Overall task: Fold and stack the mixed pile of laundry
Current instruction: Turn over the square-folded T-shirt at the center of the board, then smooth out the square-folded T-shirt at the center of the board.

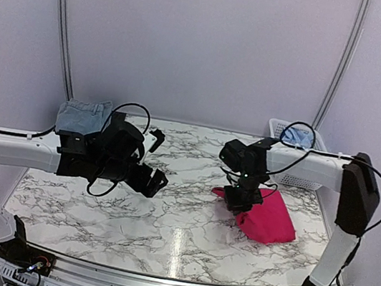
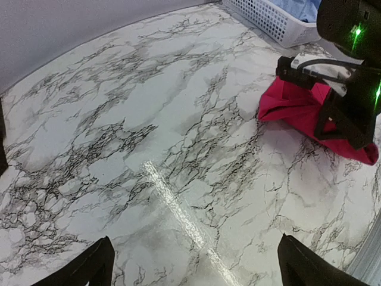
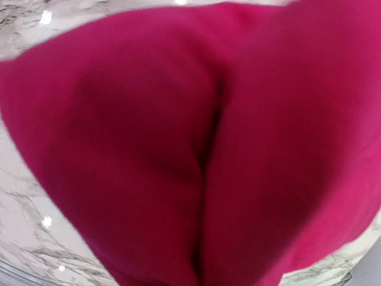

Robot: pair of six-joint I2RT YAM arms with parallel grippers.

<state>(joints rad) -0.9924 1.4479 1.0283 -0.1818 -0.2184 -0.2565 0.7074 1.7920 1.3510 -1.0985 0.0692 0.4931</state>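
Note:
The bright pink-red T-shirt [image 1: 270,218] lies bunched on the right of the marble table [image 1: 178,221]. It also shows in the left wrist view [image 2: 293,109]. My right gripper [image 1: 241,197] is down at the shirt's left edge. In the right wrist view the shirt [image 3: 196,149] fills the frame and hides the fingers, with a crease running toward the jaws, so it looks shut on the cloth. My left gripper [image 1: 157,159] hovers open and empty over the table's left-middle, its fingertips [image 2: 89,268] wide apart. A faded denim piece [image 1: 82,116] lies folded at the back left.
A white slatted basket [image 1: 300,176] stands at the back right with a light blue garment [image 1: 299,136] in it; the basket also shows in the left wrist view [image 2: 262,18]. The right arm [image 2: 351,71] stands over the shirt. A flat wall closes the back.

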